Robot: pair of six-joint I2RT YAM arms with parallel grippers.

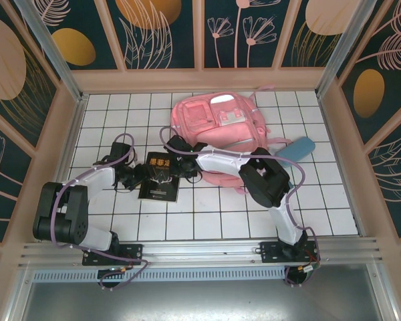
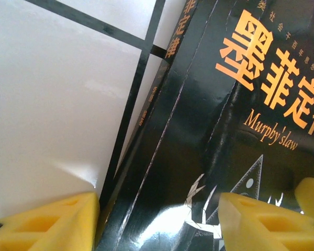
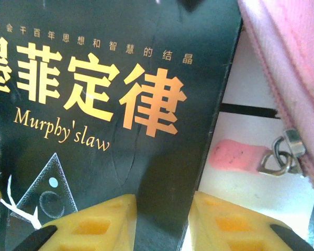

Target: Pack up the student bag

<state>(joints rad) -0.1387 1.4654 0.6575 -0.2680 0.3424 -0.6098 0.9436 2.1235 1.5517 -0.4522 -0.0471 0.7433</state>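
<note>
Book (image 1: 158, 177) lies on table (image 1: 220, 214) before student bag (image 1: 217, 134).

Book (image 1: 158, 177): a black book is laid flat on the table, a bit left of the middle.
Book cover (image 3: 110, 94): big orange signs are printed on it, with "Murphy's law" written under them. A thin white triangle (image 3: 44, 188) is drawn lower down.
Book spine (image 2: 162, 89): small orange signs are printed along it.
Pencil case (image 1: 295, 148): a small blue one is laid slanted on the right side, well apart from the book.
Table (image 1: 207, 217): it is covered with white square tiles and dark lines.
Walls (image 1: 157, 33): dark panels are painted with orange spots and pale plants.
Rail (image 1: 200, 251): a silver bar is fixed along the near edge.
</note>
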